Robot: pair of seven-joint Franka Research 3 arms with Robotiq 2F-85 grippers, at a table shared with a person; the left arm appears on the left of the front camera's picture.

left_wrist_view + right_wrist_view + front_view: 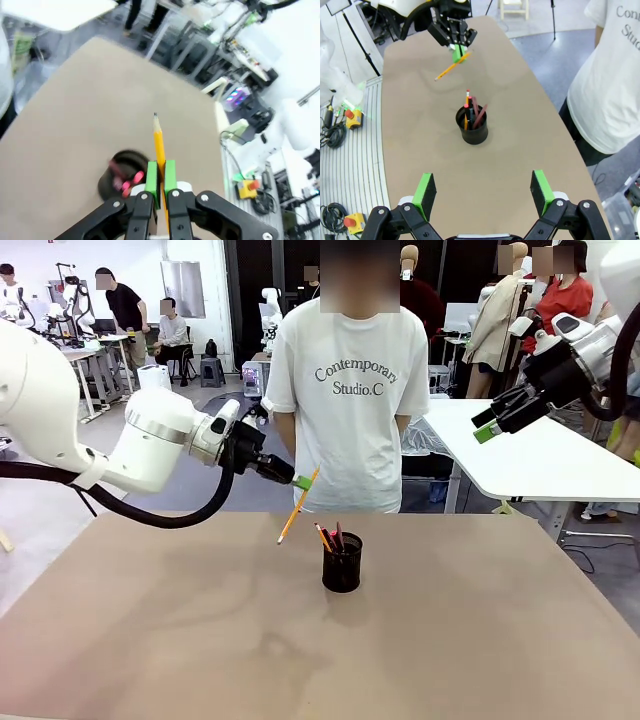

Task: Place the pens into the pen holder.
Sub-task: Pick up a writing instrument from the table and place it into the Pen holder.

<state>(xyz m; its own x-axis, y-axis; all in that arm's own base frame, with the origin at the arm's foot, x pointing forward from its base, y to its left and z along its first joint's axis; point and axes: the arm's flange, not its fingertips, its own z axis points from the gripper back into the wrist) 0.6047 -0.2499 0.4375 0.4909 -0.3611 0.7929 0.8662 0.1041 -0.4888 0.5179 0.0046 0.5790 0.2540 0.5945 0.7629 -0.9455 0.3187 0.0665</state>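
Observation:
My left gripper (303, 481) hangs above the table's far left part, shut on a yellow-orange pencil (297, 507) that slants down to the left, tip up. In the left wrist view the pencil (159, 142) sticks out from between the green pads (170, 176), with the pen holder (117, 175) blurred below. The black mesh pen holder (342, 562) stands upright mid-table, to the right of the pencil, with several pens (328, 536) in it; the right wrist view shows the holder (472, 127) too. My right gripper (482, 428) is raised high at the right, open and empty, fingers (425, 190) wide apart.
A person in a white T-shirt (350, 390) stands at the far edge, hands behind the back. The brown tabletop (450, 640) is bare around the holder. A white table (540, 455) stands at the right beyond it.

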